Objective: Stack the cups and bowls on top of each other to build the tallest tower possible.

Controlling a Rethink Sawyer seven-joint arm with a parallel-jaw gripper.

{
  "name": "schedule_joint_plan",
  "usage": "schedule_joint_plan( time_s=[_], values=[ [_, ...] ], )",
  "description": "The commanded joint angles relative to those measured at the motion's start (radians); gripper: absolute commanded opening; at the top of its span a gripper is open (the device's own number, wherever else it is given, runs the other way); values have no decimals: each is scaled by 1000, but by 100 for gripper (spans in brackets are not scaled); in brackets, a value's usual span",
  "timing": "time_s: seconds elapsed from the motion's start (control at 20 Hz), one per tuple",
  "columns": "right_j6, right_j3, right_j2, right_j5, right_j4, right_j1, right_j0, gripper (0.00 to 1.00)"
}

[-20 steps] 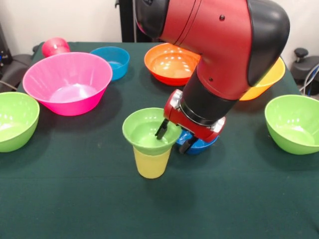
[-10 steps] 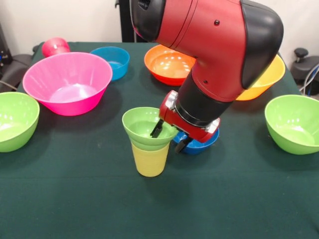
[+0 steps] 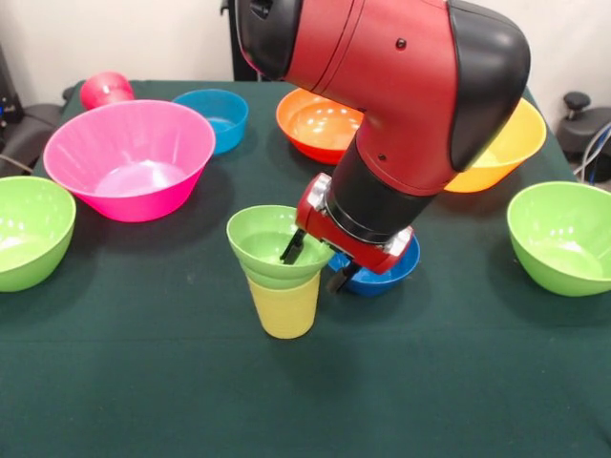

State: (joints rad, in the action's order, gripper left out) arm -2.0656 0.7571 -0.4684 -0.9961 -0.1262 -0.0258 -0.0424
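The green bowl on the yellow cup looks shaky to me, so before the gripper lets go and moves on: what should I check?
1. Small green bowl seated in the yellow cup: not ok, it tilts.
2. Yellow cup upright on the table: ok.
3. Gripper straddling the bowl's rim, one finger inside and one outside: ok.
4. Grip released: cannot tell.
5. Dark blue bowl clear of the gripper: cannot tell, it sits right behind it.
6. Next bowls reachable: ok, the pink bowl and orange-red bowl stand free.
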Motion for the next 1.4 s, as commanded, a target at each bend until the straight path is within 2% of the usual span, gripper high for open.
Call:
schedule_joint_plan(
  time_s=[0.05, 0.65, 1.05, 1.4],
  values=[
    [200, 66, 182, 20, 65, 44, 31, 100],
    [153, 17, 231, -79, 30, 51, 37, 100],
    [163, 87, 250, -55, 34, 10, 38, 100],
    [171, 86, 265, -65, 32, 13, 48, 100]
  ],
)
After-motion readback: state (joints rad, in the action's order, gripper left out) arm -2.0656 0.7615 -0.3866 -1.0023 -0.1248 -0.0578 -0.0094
